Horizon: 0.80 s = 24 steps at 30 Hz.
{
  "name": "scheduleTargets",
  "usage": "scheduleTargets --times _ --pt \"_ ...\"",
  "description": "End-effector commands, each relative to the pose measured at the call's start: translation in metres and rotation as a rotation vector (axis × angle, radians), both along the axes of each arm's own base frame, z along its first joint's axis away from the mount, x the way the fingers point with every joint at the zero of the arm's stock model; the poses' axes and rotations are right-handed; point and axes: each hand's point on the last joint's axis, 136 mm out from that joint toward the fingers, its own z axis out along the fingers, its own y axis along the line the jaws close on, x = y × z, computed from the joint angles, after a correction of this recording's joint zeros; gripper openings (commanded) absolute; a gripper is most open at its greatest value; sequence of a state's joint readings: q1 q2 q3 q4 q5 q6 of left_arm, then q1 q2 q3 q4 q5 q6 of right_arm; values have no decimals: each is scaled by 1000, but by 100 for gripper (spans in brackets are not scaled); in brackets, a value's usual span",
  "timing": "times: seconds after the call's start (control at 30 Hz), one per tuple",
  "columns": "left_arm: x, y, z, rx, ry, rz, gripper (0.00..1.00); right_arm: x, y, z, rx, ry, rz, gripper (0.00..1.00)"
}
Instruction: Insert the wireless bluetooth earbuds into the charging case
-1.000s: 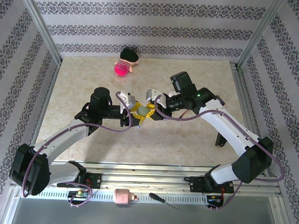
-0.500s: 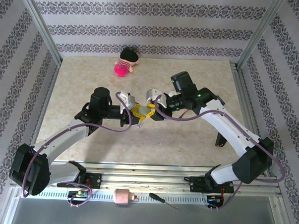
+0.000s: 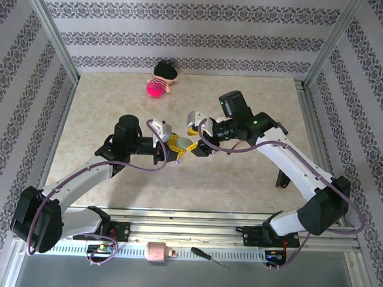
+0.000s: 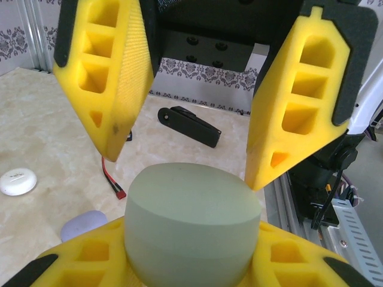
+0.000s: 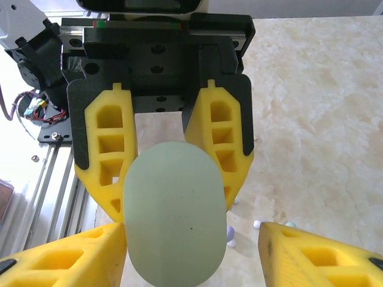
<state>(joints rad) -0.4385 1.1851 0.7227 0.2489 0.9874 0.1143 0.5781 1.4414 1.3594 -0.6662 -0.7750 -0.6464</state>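
A sage-green oval charging case [image 4: 191, 221] [image 5: 173, 215] hangs above the table, held at mid-table in the top view [image 3: 183, 145]. My left gripper [image 4: 191, 242] [image 3: 169, 144] is shut on it, its yellow fingers [image 5: 221, 143] pressed against both sides. My right gripper [image 5: 191, 233] [image 3: 193, 142] faces it with the jaws spread open. One of its fingers [image 5: 311, 254] stands well clear of the case. Tiny earbuds lie on the table below: a lavender one [image 5: 229, 234], a white one [image 5: 257, 225] and a mint one [image 5: 291, 225].
A white oval case [image 4: 17, 181], a lavender case [image 4: 84, 222] and a red-tipped wire [image 4: 114, 182] lie on the table. A black clamp [image 4: 188, 125] sits near the right rail. A pink plush doll [image 3: 160, 83] rests at the back wall.
My right gripper has opened off the green case while my left gripper closed onto it. Both grippers have stayed almost in place.
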Motion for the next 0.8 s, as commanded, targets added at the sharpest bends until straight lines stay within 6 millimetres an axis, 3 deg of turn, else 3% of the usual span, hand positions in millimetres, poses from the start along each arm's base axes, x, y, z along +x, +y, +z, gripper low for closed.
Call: scheduleTargets --times 0.0,0.43,0.6,0.77 --pt "-2 -3 20 -64 -54 -7 29 5 -3 18 37 -51 -37 62" --pt "2 -2 20 -114 -28 26 30 24 -11 32 72 -99 -142 63" --pt "5 -1 19 -120 -23 44 30 0 -6 35 117 -54 -21 67" --pt "5 -1 25 -141 -27 40 30 -4 -1 28 102 -36 -3 68"
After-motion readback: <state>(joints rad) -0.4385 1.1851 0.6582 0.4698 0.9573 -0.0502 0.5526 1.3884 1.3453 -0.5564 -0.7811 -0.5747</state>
